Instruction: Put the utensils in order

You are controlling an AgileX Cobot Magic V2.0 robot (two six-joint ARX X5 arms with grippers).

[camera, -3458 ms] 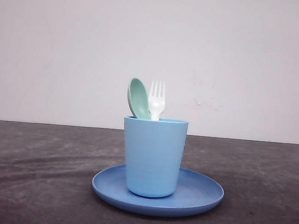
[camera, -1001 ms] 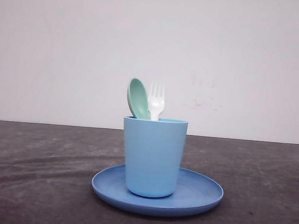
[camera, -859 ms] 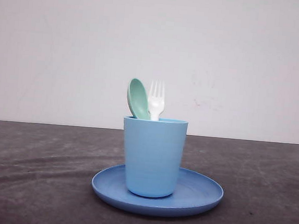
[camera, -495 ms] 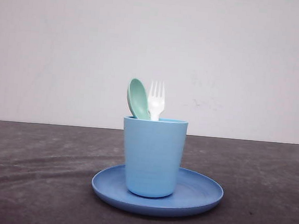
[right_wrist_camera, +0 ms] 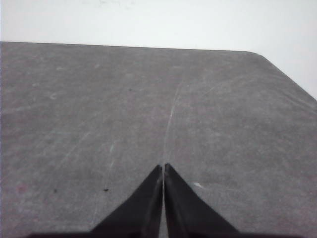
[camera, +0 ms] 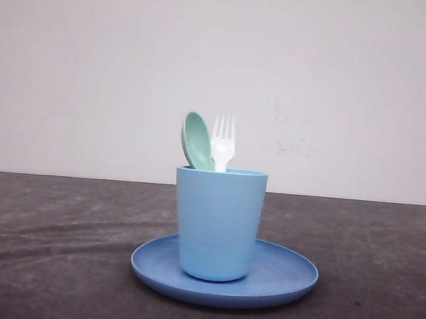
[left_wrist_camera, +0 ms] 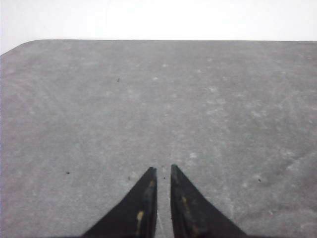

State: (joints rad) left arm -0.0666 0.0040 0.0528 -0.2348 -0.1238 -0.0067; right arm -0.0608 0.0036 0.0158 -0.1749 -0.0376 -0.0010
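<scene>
Cup (camera: 218, 223), light blue, stands upright at the middle of a round blue plate (camera: 284, 281) on the dark table (camera: 48, 249) in the front view. A mint-green spoon (camera: 197, 140) and a white fork (camera: 223, 142) stand in the cup with their heads above the rim, the spoon just left of the fork, the two touching or nearly so.

In the left wrist view, the left gripper (left_wrist_camera: 163, 171) hangs over bare grey tabletop (left_wrist_camera: 158, 99), its black fingers nearly together with only a thin slit between them, holding nothing.

In the right wrist view, the right gripper (right_wrist_camera: 163, 166) has its fingertips pressed together over the scratched tabletop (right_wrist_camera: 148, 89), empty.
</scene>
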